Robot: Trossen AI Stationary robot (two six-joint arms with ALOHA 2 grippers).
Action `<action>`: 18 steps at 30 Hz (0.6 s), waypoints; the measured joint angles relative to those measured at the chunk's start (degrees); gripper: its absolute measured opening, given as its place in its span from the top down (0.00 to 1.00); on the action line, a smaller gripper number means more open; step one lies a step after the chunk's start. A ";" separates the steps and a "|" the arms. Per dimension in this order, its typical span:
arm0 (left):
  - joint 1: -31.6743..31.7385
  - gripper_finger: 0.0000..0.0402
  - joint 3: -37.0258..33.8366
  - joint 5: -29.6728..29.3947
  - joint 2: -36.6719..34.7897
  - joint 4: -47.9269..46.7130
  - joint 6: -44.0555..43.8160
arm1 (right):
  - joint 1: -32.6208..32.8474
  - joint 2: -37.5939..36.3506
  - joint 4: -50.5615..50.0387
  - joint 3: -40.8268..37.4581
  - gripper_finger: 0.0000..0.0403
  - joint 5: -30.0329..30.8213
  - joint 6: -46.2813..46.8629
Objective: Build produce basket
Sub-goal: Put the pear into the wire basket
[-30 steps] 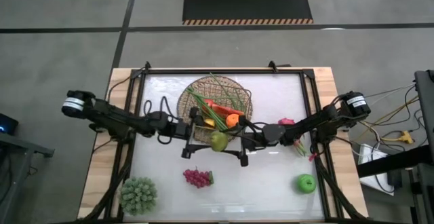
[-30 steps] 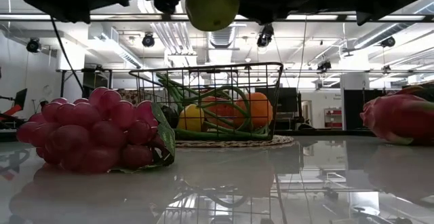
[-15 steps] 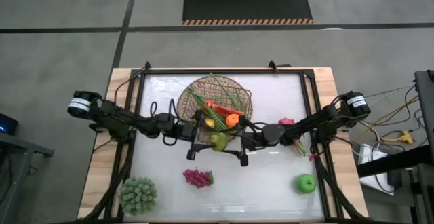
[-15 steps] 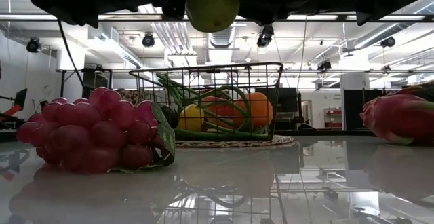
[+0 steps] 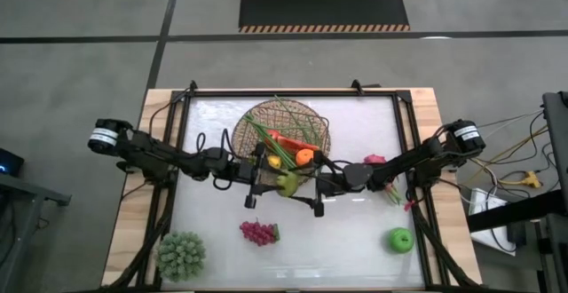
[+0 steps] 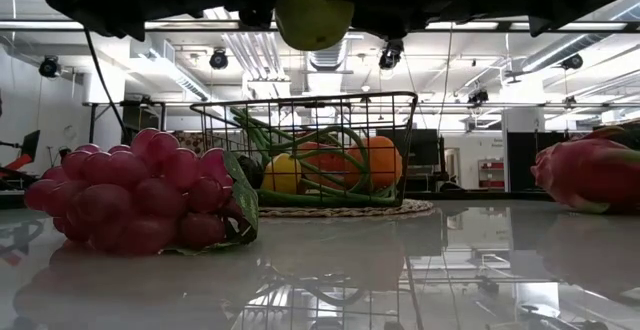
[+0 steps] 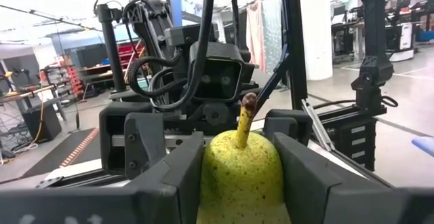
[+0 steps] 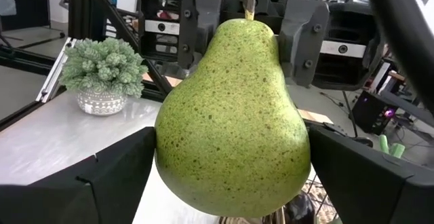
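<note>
You have the pear [image 5: 287, 183] pinched above the tabletop [image 5: 355, 240]: your left end effector [image 5: 269, 181] is closed against it and your right end effector [image 5: 306, 185] is opening. It hangs at the 6 o'clock edge of the basket [image 5: 266, 115]. Grapes [image 5: 258, 232] lie near.

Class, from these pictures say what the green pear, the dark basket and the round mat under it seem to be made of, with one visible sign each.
Speckled green pear: likely moulded plastic, matte; its dots look even and printed. Dark open-grid basket: probably coated metal wire; thin straight rods, see-through. Round tan mat: seemingly woven straw or rattan; open lattice weave shows.
</note>
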 joint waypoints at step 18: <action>8.65 0.67 0.13 -11.31 -0.42 -7.70 -0.11 | -0.07 -17.59 -21.65 -0.01 0.09 9.21 6.33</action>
